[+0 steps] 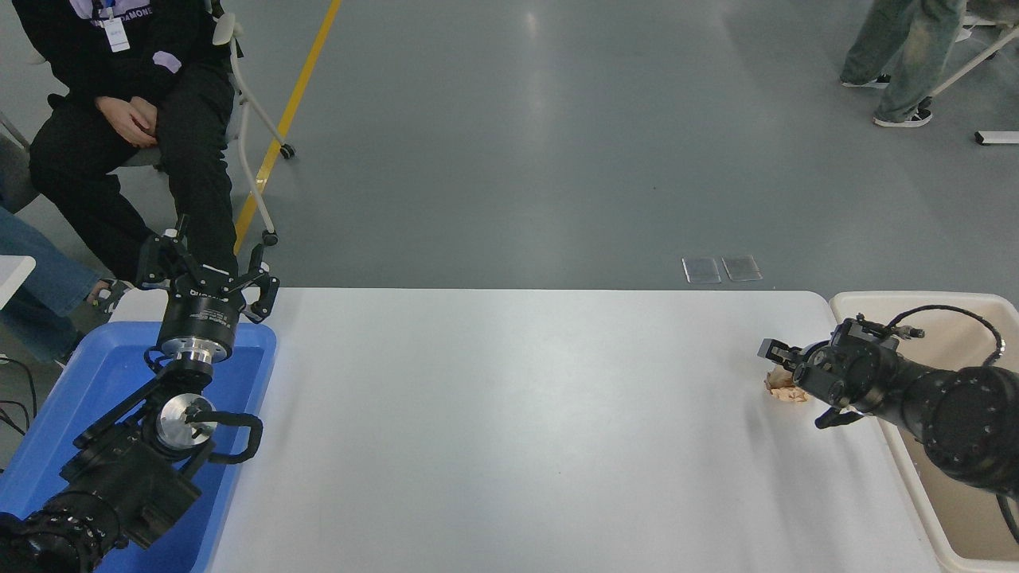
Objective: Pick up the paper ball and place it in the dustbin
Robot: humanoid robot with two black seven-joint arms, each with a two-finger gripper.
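The tan paper ball (782, 389) lies on the white table (509, 414) near its right end, mostly hidden behind my right gripper (799, 383). That gripper has come down low over the ball and stands open, one finger (771, 350) on the far side and the other (830, 418) on the near side. I cannot tell whether the fingers touch the paper. The beige dustbin (868, 299) stands just right of the ball, and the right arm reaches out across it. My left gripper (205, 274) is parked open at the far left.
A blue tray (95, 374) sits under the left arm at the table's left end. A person in black sits on a chair beyond the far left corner. Another person's legs (903, 56) show at the top right.
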